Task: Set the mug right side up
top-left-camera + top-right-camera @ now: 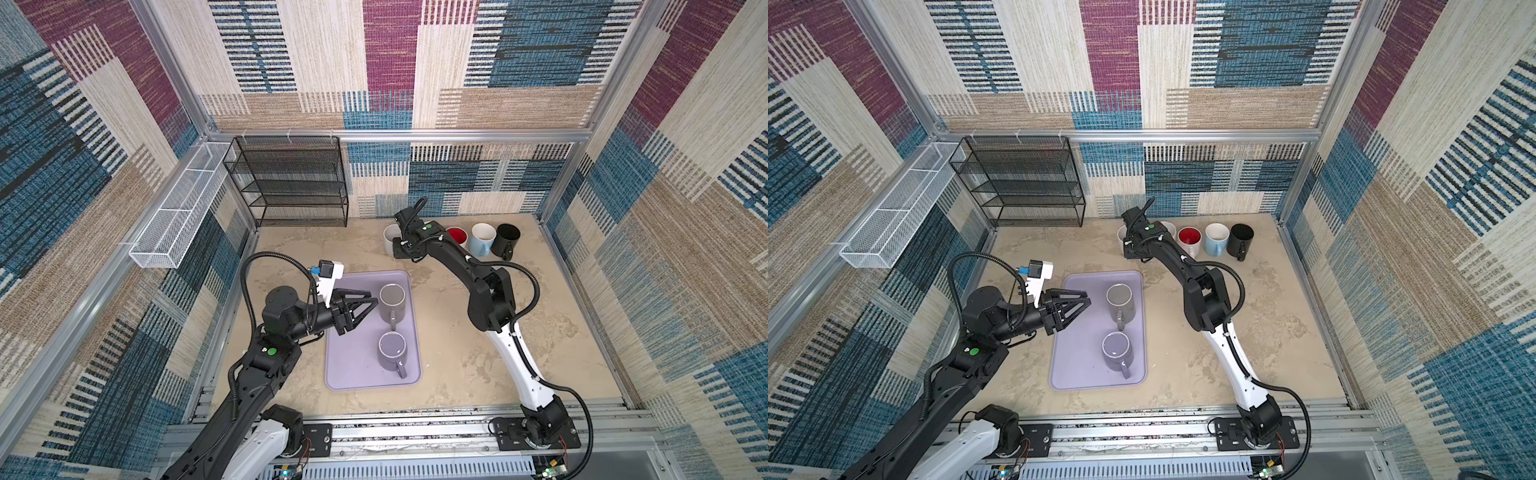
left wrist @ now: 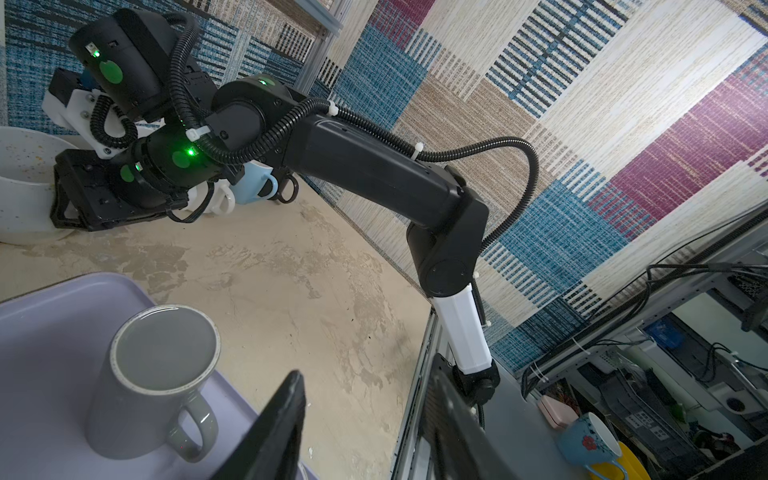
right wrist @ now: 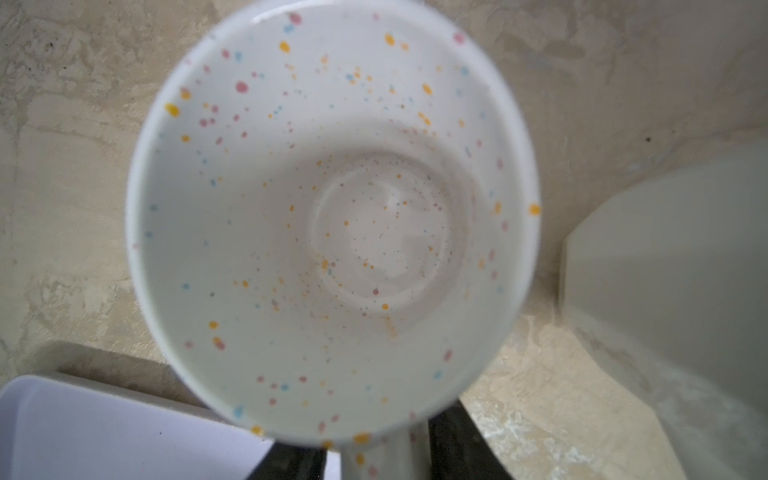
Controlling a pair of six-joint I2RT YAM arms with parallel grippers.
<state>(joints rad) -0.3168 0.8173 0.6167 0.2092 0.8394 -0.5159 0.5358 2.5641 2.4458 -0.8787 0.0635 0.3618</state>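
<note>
A white mug (image 3: pixel 332 216) with coloured speckles stands on its base at the back of the table, its mouth facing up into the right wrist view. Both top views show only its edge (image 1: pixel 390 239) (image 1: pixel 1121 235) beside the right wrist. My right gripper (image 3: pixel 380 453) points down at it with the mug's handle (image 3: pixel 382 457) between the dark fingers (image 3: pixel 457 449); a thin gap shows on one side of the handle. My left gripper (image 1: pixel 372 305) (image 2: pixel 365 374) hangs open and empty over the left part of the lavender tray (image 1: pixel 353 365), pointing level, higher than a grey mug (image 1: pixel 392 305).
The grey mug (image 2: pixel 158 374) on the tray stands base up; a second greyish mug (image 1: pixel 392 353) stands in front of it. A red-lined mug (image 1: pixel 457 237), a light blue one (image 1: pixel 482 239) and a black one (image 1: pixel 506 239) line the back. A black mesh shelf (image 1: pixel 291 183) stands at the back left.
</note>
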